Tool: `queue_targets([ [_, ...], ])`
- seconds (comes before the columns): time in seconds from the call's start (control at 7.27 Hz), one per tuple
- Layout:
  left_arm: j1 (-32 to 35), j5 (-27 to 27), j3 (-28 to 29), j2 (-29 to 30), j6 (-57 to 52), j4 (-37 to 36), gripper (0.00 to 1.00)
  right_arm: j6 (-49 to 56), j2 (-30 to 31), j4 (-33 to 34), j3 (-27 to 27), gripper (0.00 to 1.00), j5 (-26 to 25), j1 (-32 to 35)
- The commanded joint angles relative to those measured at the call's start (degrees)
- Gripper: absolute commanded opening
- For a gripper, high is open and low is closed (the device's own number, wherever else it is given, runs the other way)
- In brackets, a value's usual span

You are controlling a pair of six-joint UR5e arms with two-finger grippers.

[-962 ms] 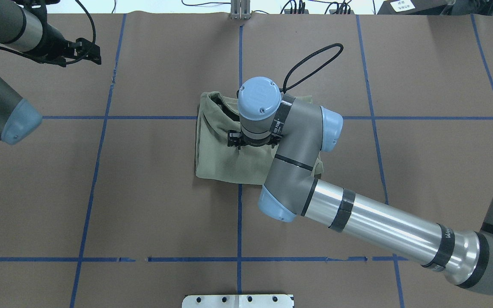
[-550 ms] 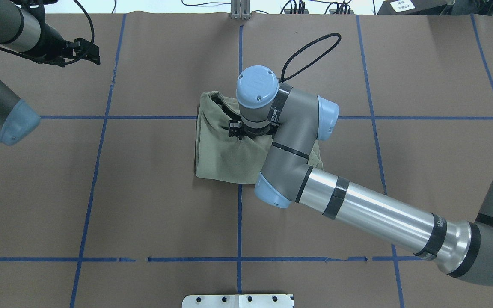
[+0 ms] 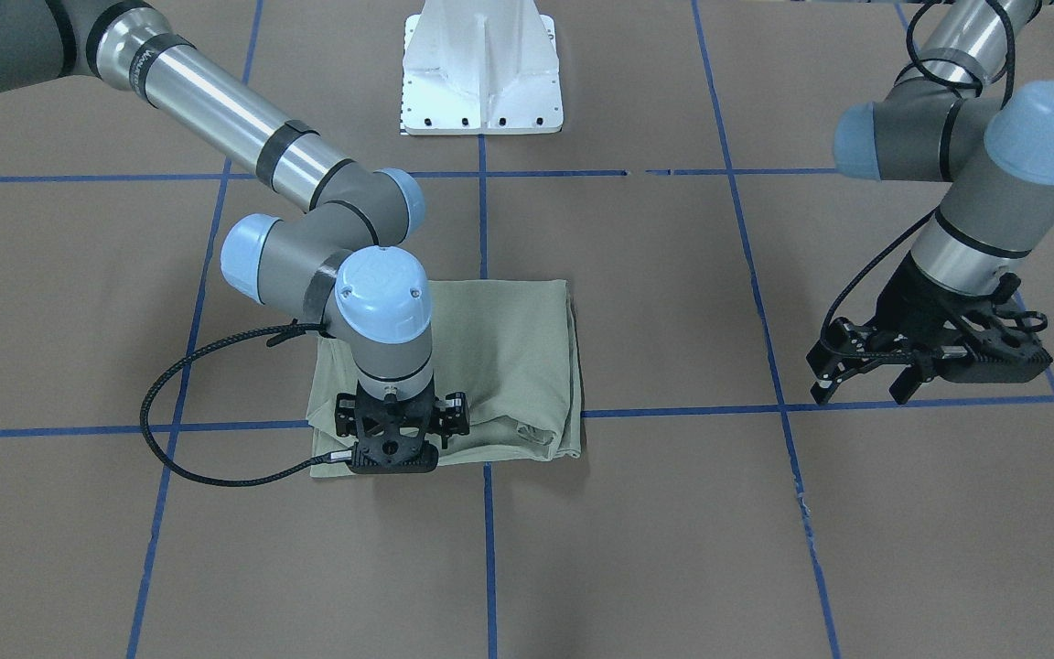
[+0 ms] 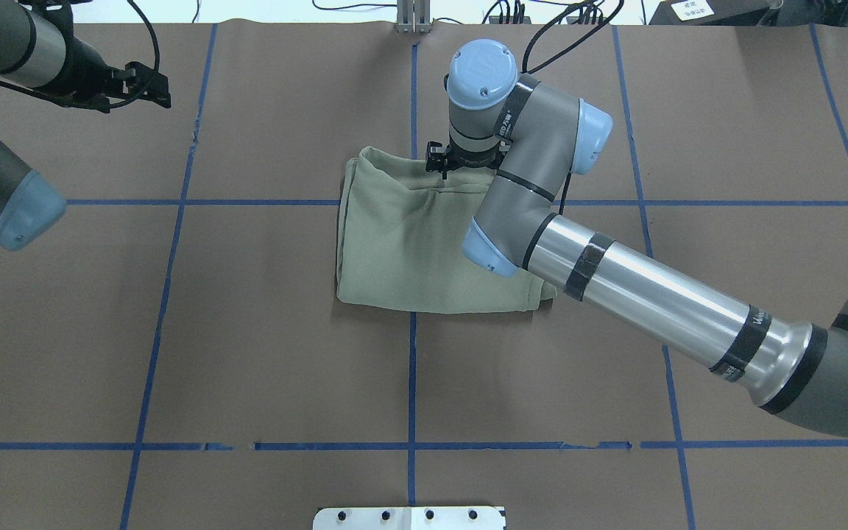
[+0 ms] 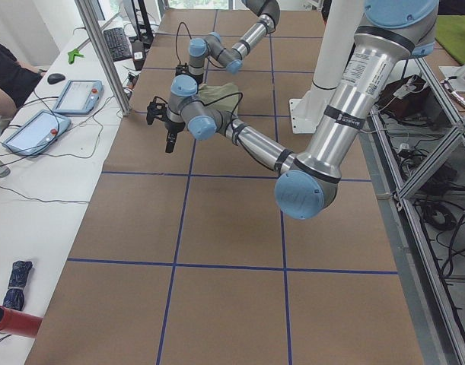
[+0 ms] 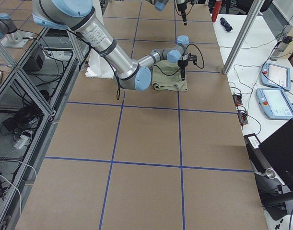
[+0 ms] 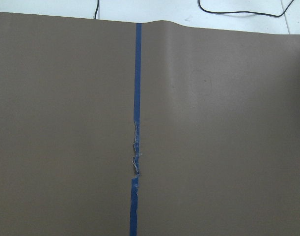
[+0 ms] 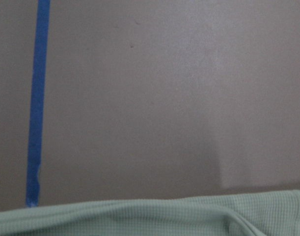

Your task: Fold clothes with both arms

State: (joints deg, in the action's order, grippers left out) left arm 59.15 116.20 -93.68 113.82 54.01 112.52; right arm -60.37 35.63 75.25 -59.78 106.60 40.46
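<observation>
Txt illegible (right arm (image 4: 645, 291) print blurred)

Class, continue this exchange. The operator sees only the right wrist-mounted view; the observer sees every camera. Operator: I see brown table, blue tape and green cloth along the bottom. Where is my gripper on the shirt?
Observer: The right gripper points down at the folded shirt, at its edge farthest from the robot's base.
Operator: How does the shirt lie?
Observer: Folded into a flat rectangle over a crossing of blue tape lines.
Operator: And the left arm?
Observer: The left gripper hangs open above bare table, clear of the shirt.
</observation>
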Motion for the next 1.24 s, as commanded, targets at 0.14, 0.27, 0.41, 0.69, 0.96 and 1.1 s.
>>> queue_targets([
  [0.14,0.01,0.08,0.08,0.09,0.05,-0.02,1.00,0.94,-1.00,-1.95,1.77,1.00,2.81,3.82],
  [0.27,0.01,0.08,0.08,0.09,0.05,-0.02,1.00,3.04,-1.00,-1.95,1.77,1.00,3.09,5.22],
  [0.41,0.18,0.16,0.25,0.00,-0.74,-0.02,1.00,6.11,-0.82,-1.87,1.42,1.00,5.70,7.59],
  [0.69,3.33,3.47,0.00,-3.40,-9.28,0.15,1.00,14.45,9.48,-0.90,-7.39,1.00,14.49,15.13],
  [0.96,11.56,7.53,-1.06,-11.82,-28.32,0.42,1.00,28.93,23.55,0.76,-18.58,1.00,23.09,25.22],
  [1.1,15.17,7.81,-1.15,-15.96,-41.48,0.24,1.00,35.08,29.70,1.73,-22.36,1.00,24.00,28.06],
])
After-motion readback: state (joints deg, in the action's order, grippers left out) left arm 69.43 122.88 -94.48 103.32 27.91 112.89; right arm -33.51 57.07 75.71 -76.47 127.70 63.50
